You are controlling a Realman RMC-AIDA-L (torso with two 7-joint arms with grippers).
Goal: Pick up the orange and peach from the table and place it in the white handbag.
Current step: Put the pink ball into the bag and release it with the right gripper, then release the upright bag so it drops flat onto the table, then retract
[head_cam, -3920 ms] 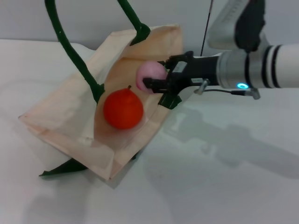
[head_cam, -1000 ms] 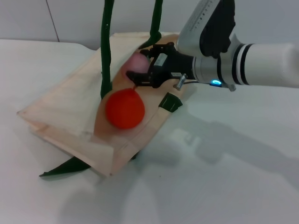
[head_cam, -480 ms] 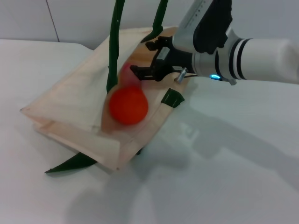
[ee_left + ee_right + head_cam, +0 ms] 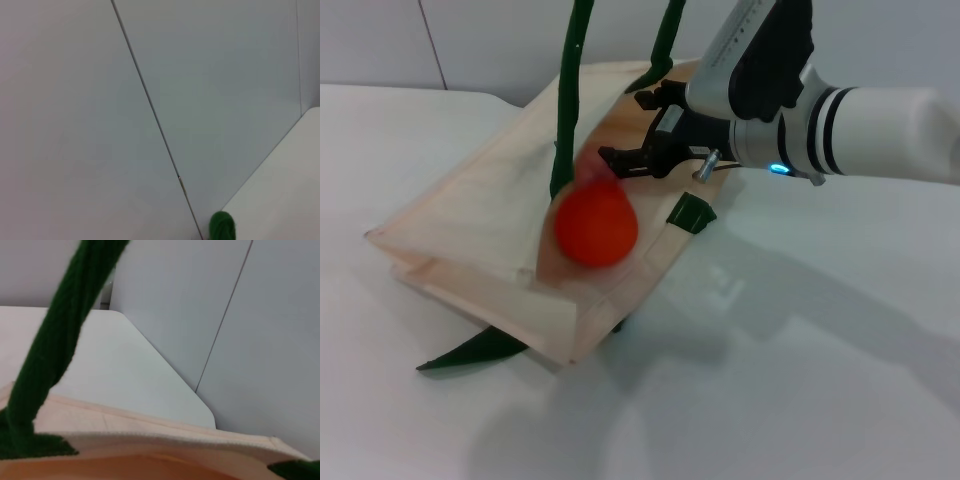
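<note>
The white handbag (image 4: pixel 470 230) lies tilted on the table with its mouth held open. Its green handles (image 4: pixel 570 90) are pulled straight up out of the head view. The orange (image 4: pixel 596 225) rests inside the mouth. The peach (image 4: pixel 595 176) shows only as a pale pink blur touching the orange's far side, inside the bag. My right gripper (image 4: pixel 622 126) hovers over the bag's far rim, open, with nothing between its fingers. The right wrist view shows the bag's rim (image 4: pixel 150 440) and one green handle (image 4: pixel 55 355). My left gripper is out of sight; its wrist view shows a bit of green strap (image 4: pixel 221 227).
A white table (image 4: pixel 800 380) spreads in front and to the right of the bag. A loose green strap end (image 4: pixel 470 352) lies by the bag's near corner. A grey panelled wall (image 4: pixel 100 100) stands behind.
The right gripper carried the peach over the bag's mouth and opened. The peach left its fingers and dropped down against the orange. The handles rose more upright.
</note>
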